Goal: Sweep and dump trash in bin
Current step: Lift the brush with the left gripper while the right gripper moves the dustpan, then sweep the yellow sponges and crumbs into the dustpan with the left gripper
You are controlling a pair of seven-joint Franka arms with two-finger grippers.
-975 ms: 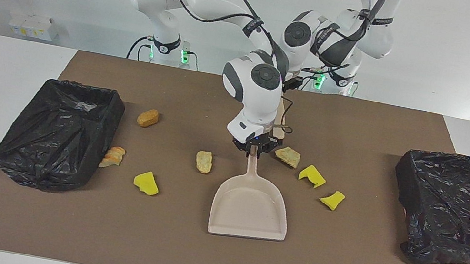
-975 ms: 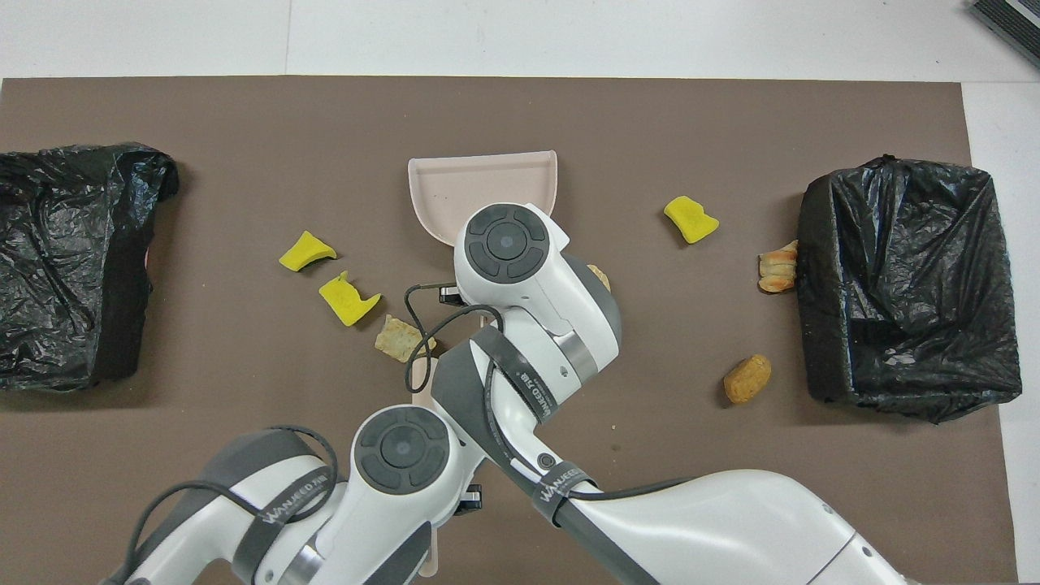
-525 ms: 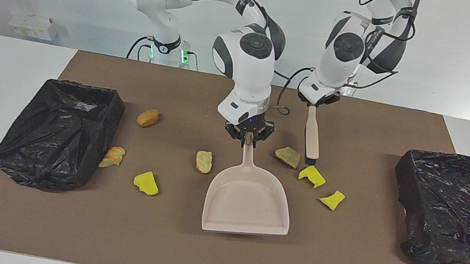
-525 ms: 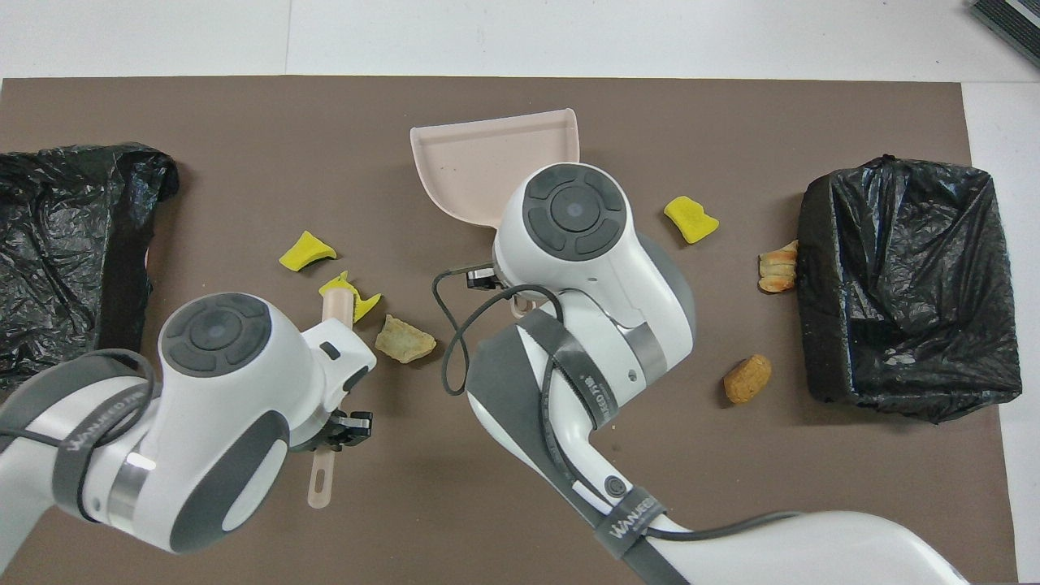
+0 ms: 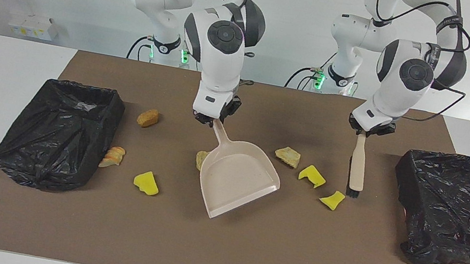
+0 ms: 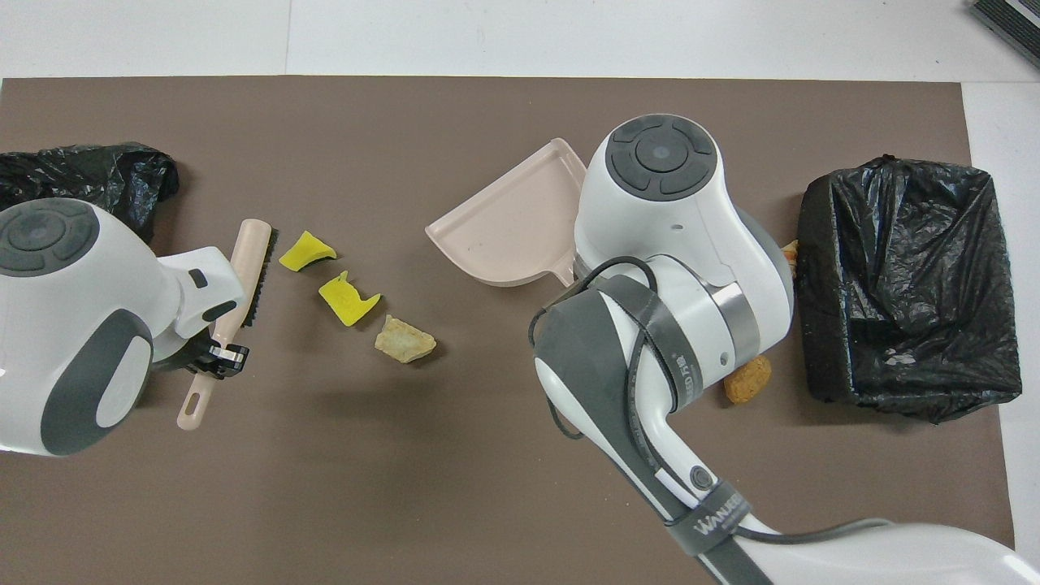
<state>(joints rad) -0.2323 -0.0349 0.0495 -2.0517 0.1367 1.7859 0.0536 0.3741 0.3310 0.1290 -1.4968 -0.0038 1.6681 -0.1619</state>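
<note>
Since the earlier frames, both tools have been lifted and swung apart. Toward the right arm's end, the dustpan is clenched by the right end effector; the trash is scattered across the worktop. Just beside the nearest yellow wedge, the roughly level brush is held in the left end effector, the nearer arm.

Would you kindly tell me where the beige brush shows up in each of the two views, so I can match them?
Facing view: the brush hangs from the left gripper, bristles down beside a yellow wedge, near the black-lined bin.
Overhead view: the brush lies slanted at the picture's left, beside the same yellow wedge.
Shared landmark: the beige dustpan, mid-table.
</note>
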